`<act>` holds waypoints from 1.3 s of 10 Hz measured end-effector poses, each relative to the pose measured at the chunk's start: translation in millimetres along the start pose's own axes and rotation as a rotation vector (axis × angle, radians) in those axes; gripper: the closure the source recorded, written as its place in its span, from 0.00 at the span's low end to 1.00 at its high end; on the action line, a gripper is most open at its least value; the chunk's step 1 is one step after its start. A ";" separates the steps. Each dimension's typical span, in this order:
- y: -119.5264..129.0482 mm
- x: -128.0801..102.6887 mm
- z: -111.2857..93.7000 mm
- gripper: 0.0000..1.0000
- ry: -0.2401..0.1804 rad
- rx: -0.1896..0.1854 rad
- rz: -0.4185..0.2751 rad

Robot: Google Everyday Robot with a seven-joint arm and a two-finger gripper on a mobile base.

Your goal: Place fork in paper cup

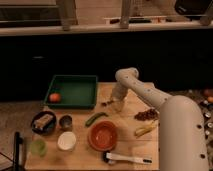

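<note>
The fork (108, 103) is seen only as a small dark sliver at the far side of the wooden table (131, 146), just right of the green tray (72, 90) and right against the gripper (116, 103). Whether it is grasped or merely touched cannot be told. The gripper is lowered close to the tabletop, with the white arm bent over it from the right. The paper cup (66, 141) is set upright near the front left, well apart from the fork. An orange bowl (103, 135) is placed just right of the cup, a small metal tin (65, 121) behind it and a pale green cup (38, 147) to its left. A green vegetable (96, 118) is laid between bowl and tray.
</note>
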 end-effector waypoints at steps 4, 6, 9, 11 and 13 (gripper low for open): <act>0.8 0.6 -1.4 1.00 0.002 -0.003 -0.001; 1.1 2.0 2.9 1.00 -0.008 0.000 0.007; 0.1 1.9 1.5 1.00 -0.004 0.001 0.002; 1.2 2.0 0.9 1.00 -0.003 -0.001 0.001; 4.3 2.4 -13.6 1.00 0.009 0.018 -0.006</act>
